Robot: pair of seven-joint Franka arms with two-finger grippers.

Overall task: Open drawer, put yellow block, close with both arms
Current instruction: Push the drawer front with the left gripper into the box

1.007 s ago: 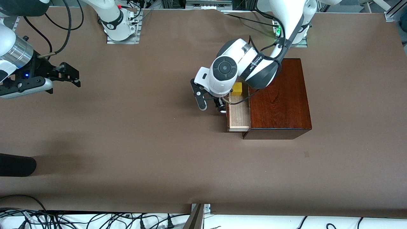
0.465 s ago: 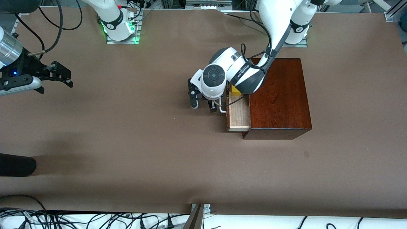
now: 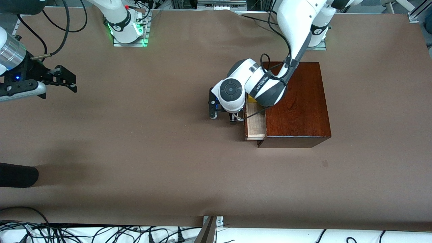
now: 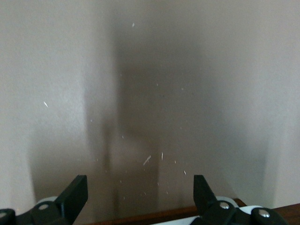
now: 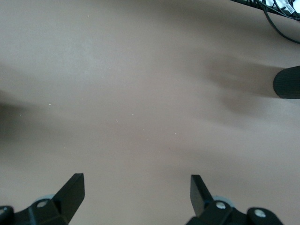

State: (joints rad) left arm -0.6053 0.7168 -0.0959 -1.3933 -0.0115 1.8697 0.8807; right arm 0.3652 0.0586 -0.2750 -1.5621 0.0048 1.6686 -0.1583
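Brown table cover (image 3: 135, 141) wrinkle-free; left tool (image 3: 222, 116) released at drawer (image 3: 255, 128) front; right tool (image 3: 65, 81) released, waiting.

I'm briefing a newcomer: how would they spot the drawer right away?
Find the dark mahogany box toward the left arm's end of the table. The drawer sticks partly out of its side, beneath the left claw. Its pale wood tray stands out from the box's reddish gloss.

The left arm's wrist covers nearly all of the yellow block (image 3: 250, 98), just a sliver showing. The drawer (image 3: 255, 127) is half masked too. The right arm (image 3: 15, 67) runs off the picture's edge.
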